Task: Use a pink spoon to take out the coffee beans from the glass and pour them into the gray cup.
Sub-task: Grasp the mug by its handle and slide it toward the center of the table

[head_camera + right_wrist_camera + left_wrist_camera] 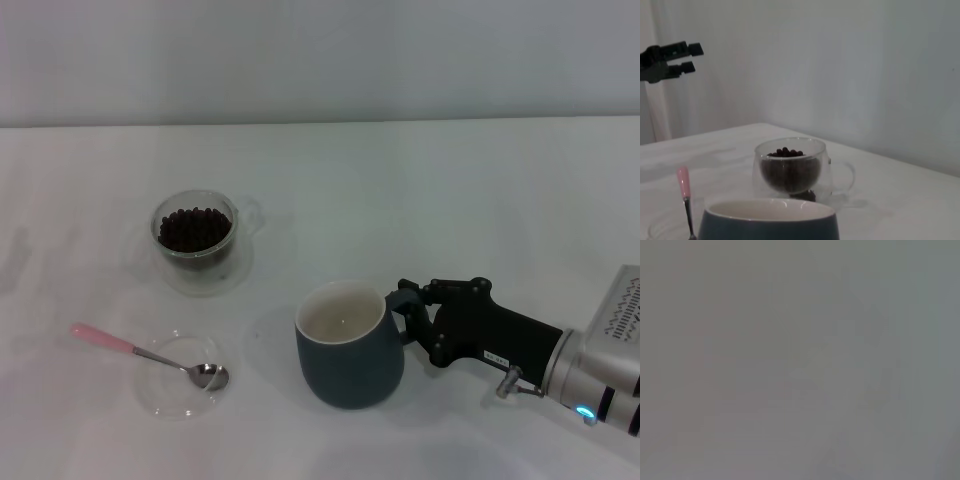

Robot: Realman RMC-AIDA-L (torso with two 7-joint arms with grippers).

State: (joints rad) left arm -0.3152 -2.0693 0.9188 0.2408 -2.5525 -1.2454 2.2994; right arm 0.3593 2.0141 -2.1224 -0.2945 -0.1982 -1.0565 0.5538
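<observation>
The glass holds the coffee beans at the left back of the table; it also shows in the right wrist view. The pink spoon lies with its metal bowl in a flat clear dish, in front of the glass. The gray cup stands at the centre front with an empty cream inside. My right gripper is closed on the cup's handle from the right. My left gripper shows only in the right wrist view, raised high above the table, fingers apart and empty.
The white table runs back to a plain wall. The left wrist view is a blank grey blur. The dish with the spoon sits near the front left edge.
</observation>
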